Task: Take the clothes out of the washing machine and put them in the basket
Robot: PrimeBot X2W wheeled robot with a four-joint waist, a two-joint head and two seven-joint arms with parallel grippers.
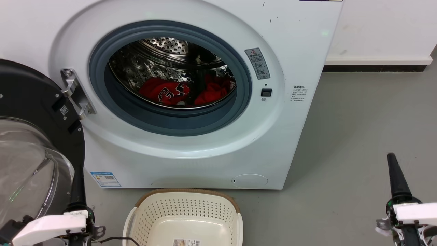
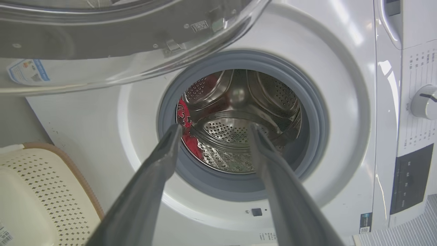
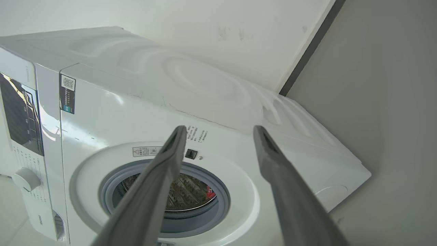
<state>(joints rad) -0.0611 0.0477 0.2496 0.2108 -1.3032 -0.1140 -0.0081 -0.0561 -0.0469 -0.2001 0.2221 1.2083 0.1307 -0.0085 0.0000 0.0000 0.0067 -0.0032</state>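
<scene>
Bright red soft fabric clothes (image 1: 177,90) are lying bunched low in the steel drum of the large white front-loading washing machine (image 1: 205,153). Judging them light and limp, so pinching a raised fold of the numbered jersey seems best. Left gripper (image 2: 215,127) is facing the porthole, fingers spread wide, empty. Right gripper (image 3: 220,128) is likewise gaping, touching nothing. Cream-white perforated plastic basket (image 1: 184,208) is sitting just before the machine.

Looks like a bare laundry corner: white front-loader (image 1: 205,164) on plain grey floor (image 1: 358,136), scuffed white wall (image 1: 382,27) with dark skirting (image 1: 372,68), plastic laundry basket (image 1: 186,191) parked right in front.
</scene>
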